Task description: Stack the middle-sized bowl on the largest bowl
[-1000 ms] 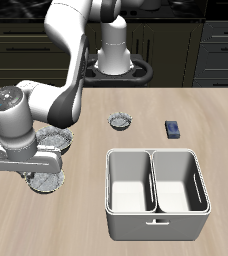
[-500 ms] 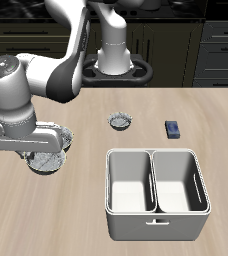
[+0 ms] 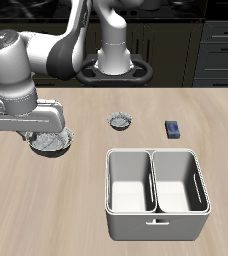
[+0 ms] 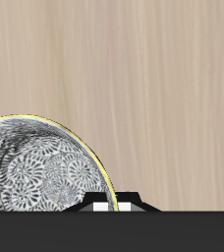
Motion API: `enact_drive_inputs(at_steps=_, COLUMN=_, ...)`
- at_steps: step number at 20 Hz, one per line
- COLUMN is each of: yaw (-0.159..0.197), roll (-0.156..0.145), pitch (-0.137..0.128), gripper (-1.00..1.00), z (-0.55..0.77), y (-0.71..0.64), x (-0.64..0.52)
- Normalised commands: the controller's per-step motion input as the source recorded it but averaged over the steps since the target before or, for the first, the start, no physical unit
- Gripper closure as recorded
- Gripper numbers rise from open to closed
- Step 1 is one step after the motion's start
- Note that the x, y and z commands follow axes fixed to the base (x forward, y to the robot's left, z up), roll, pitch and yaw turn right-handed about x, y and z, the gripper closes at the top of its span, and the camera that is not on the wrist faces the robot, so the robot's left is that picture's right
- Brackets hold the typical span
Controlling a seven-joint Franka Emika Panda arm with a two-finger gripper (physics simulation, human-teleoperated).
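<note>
My gripper [image 3: 36, 138] is shut on the rim of the middle-sized bowl [image 3: 48, 147], a shallow grey speckled bowl with a wavy rim. It holds the bowl raised in front of the largest bowl [image 3: 69, 138], whose rim shows beside and just behind it. The two bowls overlap in the exterior view, and I cannot tell whether they touch. In the wrist view the held bowl [image 4: 45, 172] shows its patterned inside, with my gripper [image 4: 112, 204] at its rim. The largest bowl is hidden in that view.
A tiny grey bowl [image 3: 120, 122] sits near the table's middle. A small blue block [image 3: 172, 129] lies beside it. A white two-compartment bin [image 3: 156, 212] stands near the front edge. The robot's base [image 3: 114, 55] is at the back.
My gripper has lifted the middle-sized bowl from its place just in front of the largest bowl, and it is not yet over the largest bowl. The other objects have not moved.
</note>
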Motion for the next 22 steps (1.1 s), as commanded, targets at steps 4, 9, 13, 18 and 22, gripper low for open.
enact_drive_inputs(at_steps=4, yaw=-0.011, roll=-0.008, pitch=-0.041, gripper=1.00, z=0.29, y=-0.05, x=-0.39)
enact_drive_inputs(at_steps=9, yaw=-0.004, roll=-0.011, pitch=-0.039, gripper=1.00, z=0.09, y=-0.06, x=-0.29)
enact_drive_inputs(at_steps=13, yaw=0.040, roll=-0.025, pitch=-0.052, gripper=1.00, z=0.03, y=0.01, x=-0.31)
enact_drive_inputs(at_steps=18, yaw=-0.016, roll=-0.014, pitch=-0.043, gripper=1.00, z=0.01, y=0.06, x=-0.31)
enact_drive_inputs(at_steps=22, yaw=0.040, roll=0.017, pitch=-0.082, gripper=1.00, z=-0.01, y=0.21, x=-0.43)
